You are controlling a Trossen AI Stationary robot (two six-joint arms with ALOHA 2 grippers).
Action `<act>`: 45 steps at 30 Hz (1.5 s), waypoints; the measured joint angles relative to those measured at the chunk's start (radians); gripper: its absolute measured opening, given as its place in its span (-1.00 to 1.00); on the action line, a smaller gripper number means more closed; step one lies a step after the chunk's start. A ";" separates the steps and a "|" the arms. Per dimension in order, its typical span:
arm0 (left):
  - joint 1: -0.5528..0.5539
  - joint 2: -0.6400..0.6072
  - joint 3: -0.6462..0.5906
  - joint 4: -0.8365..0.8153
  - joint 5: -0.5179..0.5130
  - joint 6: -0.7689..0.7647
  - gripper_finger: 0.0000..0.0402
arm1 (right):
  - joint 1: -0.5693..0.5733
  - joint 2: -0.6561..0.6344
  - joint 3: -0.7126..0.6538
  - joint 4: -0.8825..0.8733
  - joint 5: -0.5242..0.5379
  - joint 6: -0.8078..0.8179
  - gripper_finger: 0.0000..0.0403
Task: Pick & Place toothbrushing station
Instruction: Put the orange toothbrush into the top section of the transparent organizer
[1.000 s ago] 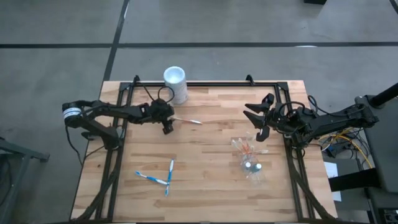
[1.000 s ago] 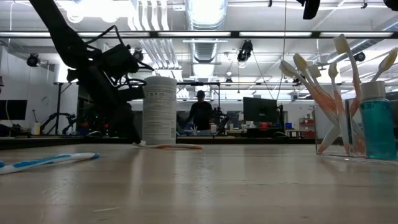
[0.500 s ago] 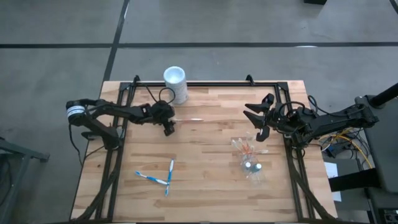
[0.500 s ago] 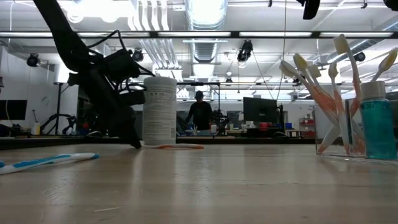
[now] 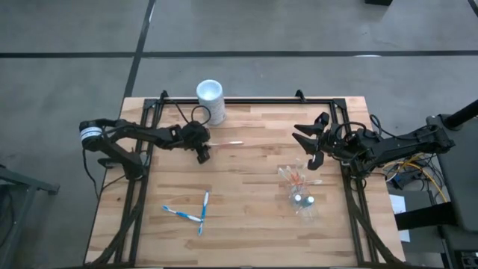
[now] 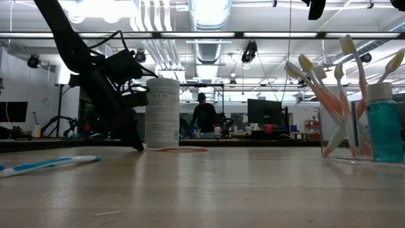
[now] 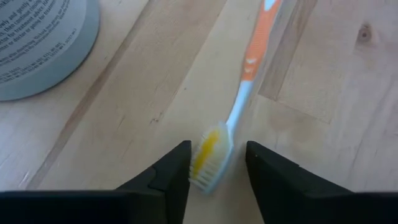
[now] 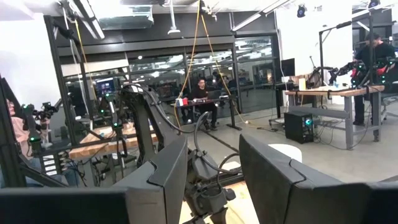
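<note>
Between the spread fingers of the left hand [image 7: 214, 168] lies the yellow-bristled head of an orange-and-white toothbrush [image 7: 239, 102], flat on the wooden surface [image 5: 254, 217]. Over the last second this hand has slid a little along the surface and lowered, and the brush has shifted slightly with it; in the last half second nothing has moved. The fingers bracket the head without yet closing on it, so my judgement is that the pick is lined up but not made.

Just beside that hand stands the tall white cup [image 5: 210, 99], its printed wall close to the brush; whether anything is inside cannot be told. Well away from the left hand, and just below the right hand [image 5: 312, 146] in the overhead picture, sits the clear plastic cup [image 5: 300, 196] of the toothbrushing station. It holds several orange-and-white toothbrushes [image 6: 316, 95] leaning upright, and a small blue-filled bottle [image 6: 383, 130] with a pale cap. The right hand hovers there with fingers spread, holding nothing, unchanged across the second.

Two blue-and-white toothbrushes [image 5: 193, 212] lie loose on the surface, well apart from both hands, not yet collected.
</note>
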 joint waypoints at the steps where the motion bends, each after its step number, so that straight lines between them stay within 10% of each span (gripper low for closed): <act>1: 0.000 0.000 0.000 0.000 0.000 -0.001 -0.26 | 0.000 0.000 0.000 0.000 0.000 0.000 -0.31; 15: 0.000 0.001 -0.001 0.000 -0.008 -0.002 -0.73 | 0.000 0.000 0.000 0.000 0.000 0.000 -0.31; 32: -0.007 -0.017 0.044 -0.038 0.000 -0.003 -0.72 | 0.000 0.000 0.000 -0.034 -0.001 0.001 -0.31; 45: -0.044 -0.018 0.339 -0.532 0.007 0.124 -0.72 | 0.000 0.003 0.000 -0.069 0.000 -0.004 -0.31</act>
